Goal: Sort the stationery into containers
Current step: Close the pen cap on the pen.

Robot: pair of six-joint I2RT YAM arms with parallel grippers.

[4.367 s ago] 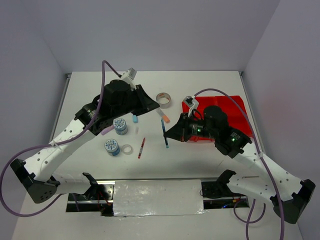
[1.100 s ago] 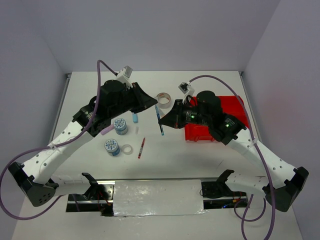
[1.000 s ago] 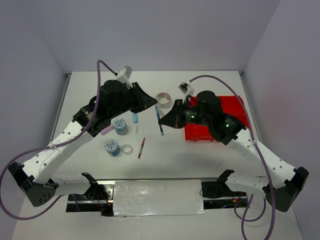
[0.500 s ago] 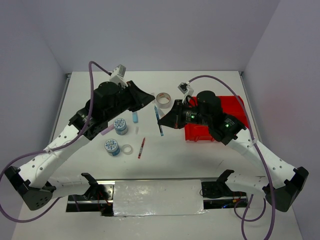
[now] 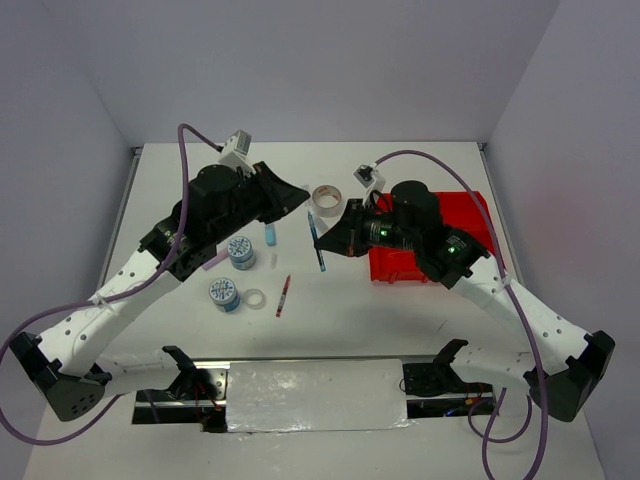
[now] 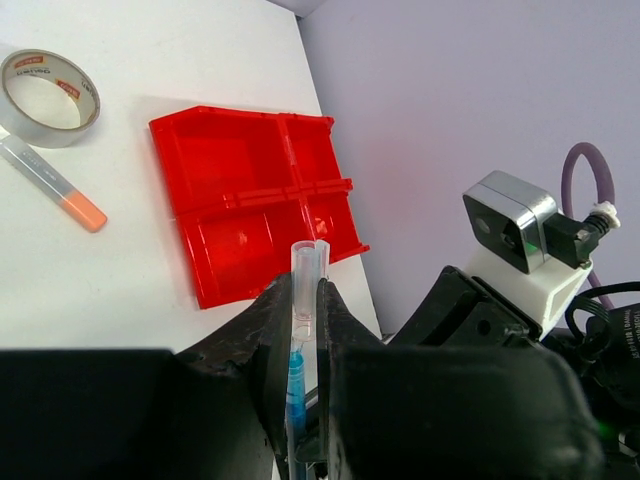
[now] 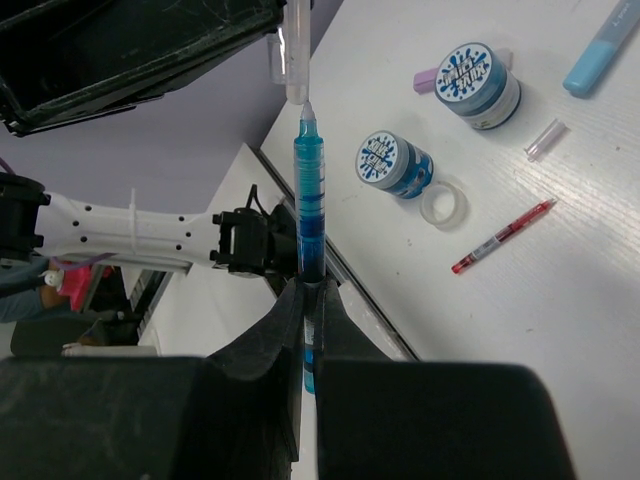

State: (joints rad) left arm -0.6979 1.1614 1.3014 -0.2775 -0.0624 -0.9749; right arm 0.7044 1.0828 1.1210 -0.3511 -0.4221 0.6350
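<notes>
Right gripper (image 7: pixel 308 292): clamped on the blue pen (image 7: pixel 309 200), centre frame.
Left gripper (image 6: pixel 306 312): pinching a clear cap (image 6: pixel 308 262).
Red bin (image 6: pixel 235 165): I see it empty; sorting not started.

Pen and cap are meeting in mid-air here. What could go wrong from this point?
1. The clear cap in the left tool sits just at the tip of the blue pen; a slight tilt could make it jam or miss.
2. The right tool pinches the pen toward its rear end, so pushing may make it slip.
3. Both hang beside the red bin, so a drop would likely land outside it.
</notes>
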